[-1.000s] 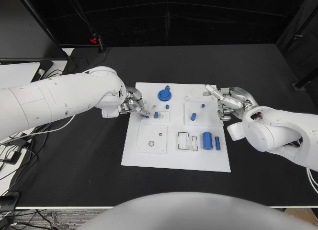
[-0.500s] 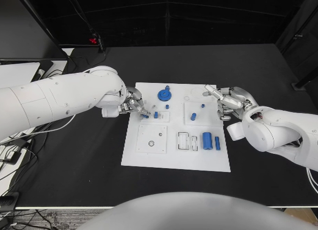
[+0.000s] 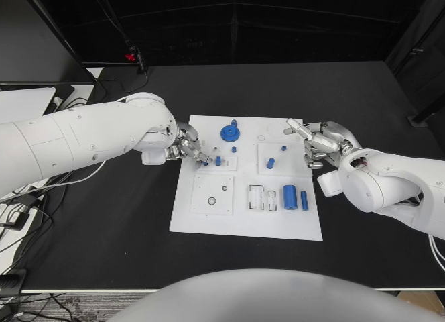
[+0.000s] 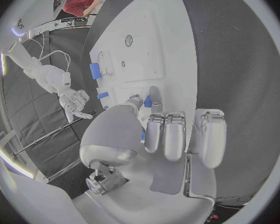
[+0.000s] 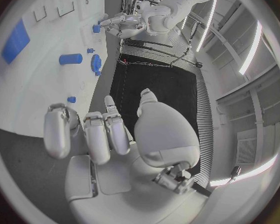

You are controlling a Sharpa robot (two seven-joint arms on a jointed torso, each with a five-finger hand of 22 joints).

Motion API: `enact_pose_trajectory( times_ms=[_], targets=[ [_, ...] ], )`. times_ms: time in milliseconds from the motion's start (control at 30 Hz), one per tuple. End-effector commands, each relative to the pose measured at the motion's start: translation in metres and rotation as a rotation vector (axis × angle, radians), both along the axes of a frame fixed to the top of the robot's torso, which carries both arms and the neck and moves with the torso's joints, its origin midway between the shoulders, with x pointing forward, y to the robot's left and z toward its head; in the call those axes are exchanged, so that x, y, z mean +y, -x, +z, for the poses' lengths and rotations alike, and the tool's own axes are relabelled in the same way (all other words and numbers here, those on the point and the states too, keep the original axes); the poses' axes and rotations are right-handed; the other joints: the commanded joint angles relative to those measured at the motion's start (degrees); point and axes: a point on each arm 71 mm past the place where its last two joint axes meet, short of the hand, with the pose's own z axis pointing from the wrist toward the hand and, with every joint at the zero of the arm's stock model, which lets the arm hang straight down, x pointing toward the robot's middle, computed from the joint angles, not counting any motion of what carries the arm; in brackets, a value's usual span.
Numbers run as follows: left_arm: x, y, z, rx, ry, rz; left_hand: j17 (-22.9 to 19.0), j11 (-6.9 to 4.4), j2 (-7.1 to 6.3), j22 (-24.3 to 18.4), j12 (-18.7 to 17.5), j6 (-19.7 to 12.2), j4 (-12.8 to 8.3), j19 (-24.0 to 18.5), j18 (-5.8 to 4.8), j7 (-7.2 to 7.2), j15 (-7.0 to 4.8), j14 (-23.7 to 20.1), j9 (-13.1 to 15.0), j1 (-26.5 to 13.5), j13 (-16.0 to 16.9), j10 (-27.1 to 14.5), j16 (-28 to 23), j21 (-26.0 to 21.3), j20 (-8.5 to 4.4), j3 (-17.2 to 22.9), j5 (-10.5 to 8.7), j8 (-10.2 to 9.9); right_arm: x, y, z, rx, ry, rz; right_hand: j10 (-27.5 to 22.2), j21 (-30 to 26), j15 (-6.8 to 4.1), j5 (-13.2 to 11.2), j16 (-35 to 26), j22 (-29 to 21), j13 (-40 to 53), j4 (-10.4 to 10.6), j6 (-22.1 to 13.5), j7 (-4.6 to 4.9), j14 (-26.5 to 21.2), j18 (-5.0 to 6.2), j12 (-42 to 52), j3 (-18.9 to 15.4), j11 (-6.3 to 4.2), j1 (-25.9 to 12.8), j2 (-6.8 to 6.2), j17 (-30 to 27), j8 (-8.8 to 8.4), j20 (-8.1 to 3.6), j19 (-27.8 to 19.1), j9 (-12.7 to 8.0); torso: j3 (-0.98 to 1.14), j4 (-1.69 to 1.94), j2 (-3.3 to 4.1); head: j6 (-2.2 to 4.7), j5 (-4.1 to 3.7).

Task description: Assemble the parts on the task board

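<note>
Nothing moved; left hand (image 3: 187,149) fingers (image 4: 154,95) pinch blue peg (image 4: 147,101).

Blue parts (image 3: 290,196) lie, seemingly loose, on white task board (image 3: 246,225).

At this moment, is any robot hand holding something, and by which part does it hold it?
The left robot hand pinches a small blue part between its fingertips over the task board; the exact place of hold cannot be told. The right robot hand holds nothing.

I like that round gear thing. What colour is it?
The round gear part is blue, clearest in the head view.
</note>
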Motion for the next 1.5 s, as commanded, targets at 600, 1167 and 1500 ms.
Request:
enact_pose_trajectory(
  times_ms=[600, 1167, 1500],
  targets=[
    [0.004, 0.001, -0.005, -0.022, 0.016, 0.017, 15.1, -0.25, 0.24, 15.1, 0.1, 0.3, 0.0, 6.0, -0.37, 0.08, -0.26, 6.0, 0.2, -5.6, 15.1, 6.1, 0.0, 0.2, -0.60, -4.0, -4.37, 0.0, 0.001, 0.000, 0.000, 0.001, 0.000, 0.000, 6.1, -0.3, 0.35, 0.2, 0.1, 11.0, 15.1, 0.0, -0.2, 1.51, 6.0, 0.84, 0.1, -0.4, 0.17, -0.1, 0.46, 15.1, 0.11, 0.14, -0.4, -0.1, 0.00, 0.00, -0.01, 0.00, -0.07],
    [0.034, 0.006, 0.044, -0.292, 0.419, 0.070, 15.1, 0.28, -2.47, 15.1, 0.1, -2.3, -0.1, 6.0, -0.37, 0.83, 0.66, 6.0, -0.4, -8.5, 15.1, 6.1, 0.0, 0.2, -0.21, -11.1, -13.31, -0.7, 0.000, -0.001, 0.000, -0.001, 0.003, -0.002, 6.1, -0.3, 0.34, 0.3, 0.1, 11.0, 15.1, 0.0, -0.3, 1.50, 6.0, 0.84, 0.1, -0.5, 0.16, 0.0, 0.54, 15.1, 0.27, 0.13, -0.5, -0.1, 0.04, 0.04, -0.01, 0.00, -0.57],
    [0.028, 0.002, 0.078, -0.563, 0.816, 0.083, 15.1, 3.30, -2.14, 13.8, -40.1, -9.1, -0.4, 2.8, 0.60, 3.93, 3.11, 6.0, -8.5, 1.4, -18.4, -28.9, 0.0, -2.5, 1.86, -12.2, -11.80, -3.5, 0.001, -0.001, 0.000, 0.000, 0.002, 0.002, 6.1, -0.3, 0.34, 0.3, 0.1, 11.0, 15.1, 0.0, -0.3, 1.50, 6.0, 0.86, 0.1, -0.5, 0.16, 0.0, 0.55, 15.1, 0.30, 0.13, -0.5, -0.1, -0.01, -0.02, 0.04, 0.00, -0.42]
  ],
)
